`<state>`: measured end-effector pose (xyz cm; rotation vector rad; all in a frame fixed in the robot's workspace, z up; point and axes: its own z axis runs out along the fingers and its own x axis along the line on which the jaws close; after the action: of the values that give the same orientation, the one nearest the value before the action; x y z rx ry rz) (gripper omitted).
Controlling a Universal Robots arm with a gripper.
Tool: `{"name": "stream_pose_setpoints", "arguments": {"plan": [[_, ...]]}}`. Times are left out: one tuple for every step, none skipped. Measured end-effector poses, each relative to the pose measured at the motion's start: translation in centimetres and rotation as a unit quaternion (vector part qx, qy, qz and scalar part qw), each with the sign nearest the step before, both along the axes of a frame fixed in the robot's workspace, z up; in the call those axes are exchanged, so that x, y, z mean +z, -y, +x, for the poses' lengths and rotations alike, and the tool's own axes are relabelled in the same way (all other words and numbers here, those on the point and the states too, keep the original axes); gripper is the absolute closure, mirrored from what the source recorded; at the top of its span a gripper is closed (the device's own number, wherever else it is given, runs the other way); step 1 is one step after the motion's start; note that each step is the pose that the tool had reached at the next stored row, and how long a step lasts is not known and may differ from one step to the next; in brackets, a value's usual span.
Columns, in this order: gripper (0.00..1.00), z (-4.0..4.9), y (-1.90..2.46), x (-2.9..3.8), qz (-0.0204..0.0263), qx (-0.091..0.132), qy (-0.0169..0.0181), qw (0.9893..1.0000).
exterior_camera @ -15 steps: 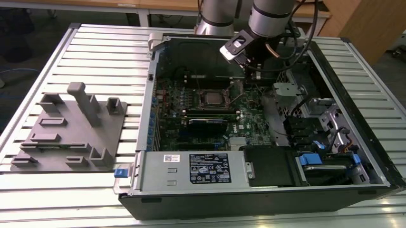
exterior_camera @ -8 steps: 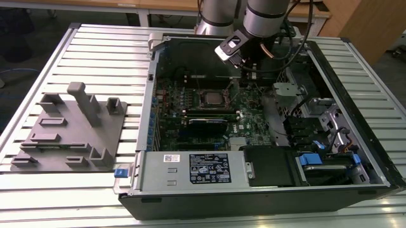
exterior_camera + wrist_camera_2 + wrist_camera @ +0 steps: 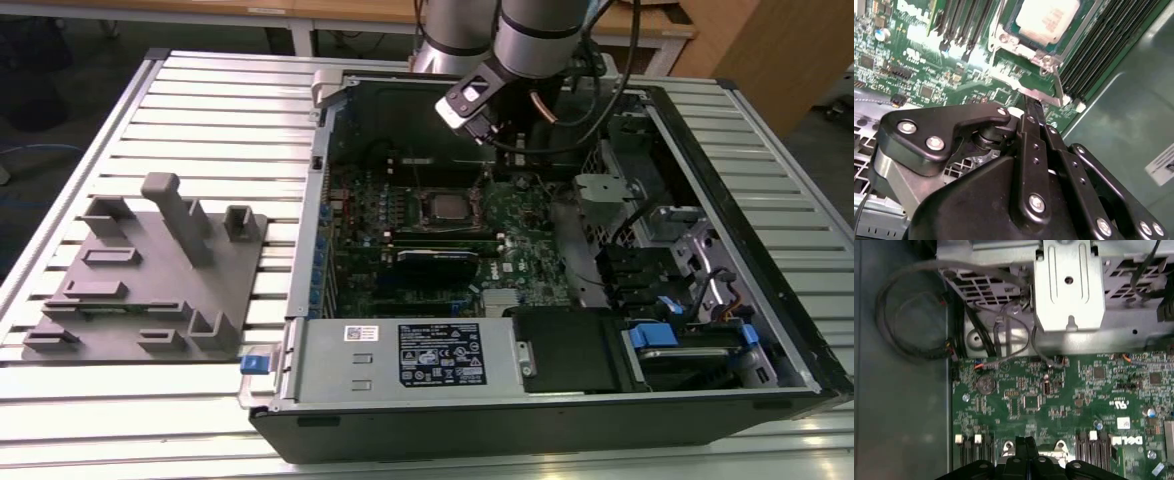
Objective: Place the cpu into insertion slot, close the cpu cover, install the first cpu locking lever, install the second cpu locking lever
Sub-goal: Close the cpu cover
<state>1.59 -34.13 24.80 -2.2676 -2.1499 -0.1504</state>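
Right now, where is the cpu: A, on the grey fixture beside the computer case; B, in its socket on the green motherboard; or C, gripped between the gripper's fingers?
B: in the second wrist view the cpu lies framed by the cpu cover on the motherboard, ahead of the gripper.

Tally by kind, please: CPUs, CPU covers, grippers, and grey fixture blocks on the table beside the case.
cpu: 1
cpu cover: 1
gripper: 1
grey fixture block: 1
Total: 4
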Motion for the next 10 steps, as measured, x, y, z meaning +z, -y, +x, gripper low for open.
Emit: {"name": "stream_pose_setpoints", "arguments": {"plan": [[0.90,-0.33,0.00,0.00,0.0009,0.000,0.0018,1.0000],[0.90,-0.65,0.00,0.00,0.0017,0.000,0.0037,1.0000],[0.90,-0.96,0.00,0.00,0.0024,0.000,0.0056,1.0000],[0.90,-1.26,0.00,0.00,0.0029,0.000,0.0075,1.0000],[0.90,-1.56,0.00,0.00,0.0033,0.000,0.0094,1.0000],[0.90,-1.82,0.00,0.01,0.0035,0.000,0.0109,0.9999],[0.90,-2.07,0.00,0.01,0.0038,0.000,0.0124,0.9999],[0.90,-2.31,0.00,0.00,0.0041,0.000,0.0138,0.9999],[0.90,-2.51,0.00,-0.01,0.0042,0.000,0.0149,0.9999],[0.90,-2.62,-0.01,-0.01,0.0043,0.000,0.0156,0.9999]]}}
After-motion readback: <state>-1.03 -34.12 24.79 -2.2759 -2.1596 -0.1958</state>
